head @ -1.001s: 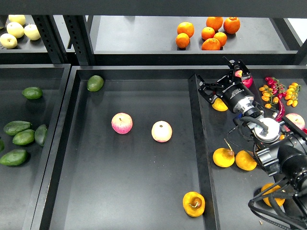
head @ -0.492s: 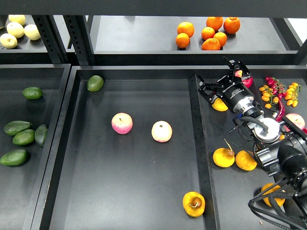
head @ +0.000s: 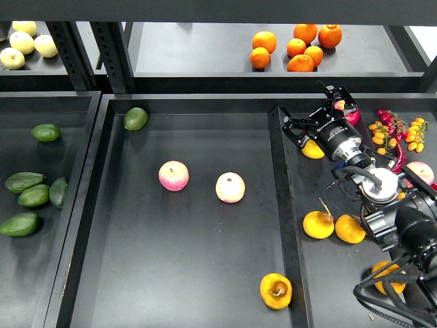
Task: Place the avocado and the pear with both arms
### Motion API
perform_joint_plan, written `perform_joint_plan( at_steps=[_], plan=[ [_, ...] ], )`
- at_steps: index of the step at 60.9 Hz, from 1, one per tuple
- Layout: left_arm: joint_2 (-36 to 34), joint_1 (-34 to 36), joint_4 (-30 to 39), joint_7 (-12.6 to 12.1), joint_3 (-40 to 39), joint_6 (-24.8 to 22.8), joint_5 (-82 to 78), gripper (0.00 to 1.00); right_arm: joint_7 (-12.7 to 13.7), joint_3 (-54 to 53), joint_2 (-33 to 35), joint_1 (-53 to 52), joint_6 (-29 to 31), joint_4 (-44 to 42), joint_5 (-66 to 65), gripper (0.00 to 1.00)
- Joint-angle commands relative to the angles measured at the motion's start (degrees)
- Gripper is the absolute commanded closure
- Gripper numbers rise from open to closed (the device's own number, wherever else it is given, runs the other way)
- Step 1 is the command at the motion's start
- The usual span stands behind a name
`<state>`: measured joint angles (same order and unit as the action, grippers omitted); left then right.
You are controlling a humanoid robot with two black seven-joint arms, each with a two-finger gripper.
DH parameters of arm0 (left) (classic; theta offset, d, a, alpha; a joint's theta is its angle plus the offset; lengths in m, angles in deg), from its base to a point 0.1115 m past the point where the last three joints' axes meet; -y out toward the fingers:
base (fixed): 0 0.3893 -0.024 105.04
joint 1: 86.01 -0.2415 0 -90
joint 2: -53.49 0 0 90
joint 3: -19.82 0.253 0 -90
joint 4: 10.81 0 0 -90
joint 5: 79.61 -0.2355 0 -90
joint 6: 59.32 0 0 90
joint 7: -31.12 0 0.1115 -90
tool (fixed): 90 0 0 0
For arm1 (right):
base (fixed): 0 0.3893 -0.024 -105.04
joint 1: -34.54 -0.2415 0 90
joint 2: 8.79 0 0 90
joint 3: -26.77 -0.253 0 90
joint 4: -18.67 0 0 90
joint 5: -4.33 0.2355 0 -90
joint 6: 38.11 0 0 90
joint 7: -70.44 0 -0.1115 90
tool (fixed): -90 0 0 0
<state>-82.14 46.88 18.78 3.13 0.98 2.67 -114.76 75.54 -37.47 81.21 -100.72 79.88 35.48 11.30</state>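
A pear [head: 276,290], yellow-orange with a brown stem in its hollow, lies at the front right of the middle tray [head: 205,273]. Several dark green avocados [head: 24,182] lie in the left tray [head: 41,287]. My right gripper [head: 315,111] is open and empty. It hovers over the far left part of the right tray [head: 300,273], just beyond a yellow fruit [head: 313,149] and apart from the pear. My left arm and gripper are out of view.
Two pink apples [head: 173,175] [head: 230,187] lie mid-tray and a lighter green fruit [head: 135,118] in its far left corner. More yellow-orange fruits [head: 318,224], small tomatoes [head: 382,137] and a red apple lie in the right tray. Oranges [head: 300,48] and pale apples [head: 20,42] sit on the back shelf.
A green sliver at the left edge of the left tray no longer shows. The right arm and the fruits have not moved.
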Motion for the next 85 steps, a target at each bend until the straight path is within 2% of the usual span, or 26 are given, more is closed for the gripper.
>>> perform_joint_plan(
  at_steps=[1,56,85],
  plan=[
    [1.0,-0.3,-1.1,0.0,-0.1,0.0,0.0,0.6,0.0,0.0,0.0,0.0,0.0,0.1,0.0,0.01],
    [5.6,-3.2,-3.8,0.0,-0.8,0.0,0.1,0.52,0.0,0.0,0.0,0.0,0.0,0.1,0.1,0.01],
    [5.7,-3.6,-3.8,0.0,-0.8,0.0,0.1,0.37,0.0,0.0,0.0,0.0,0.0,0.1,0.0,0.01]
  ],
)
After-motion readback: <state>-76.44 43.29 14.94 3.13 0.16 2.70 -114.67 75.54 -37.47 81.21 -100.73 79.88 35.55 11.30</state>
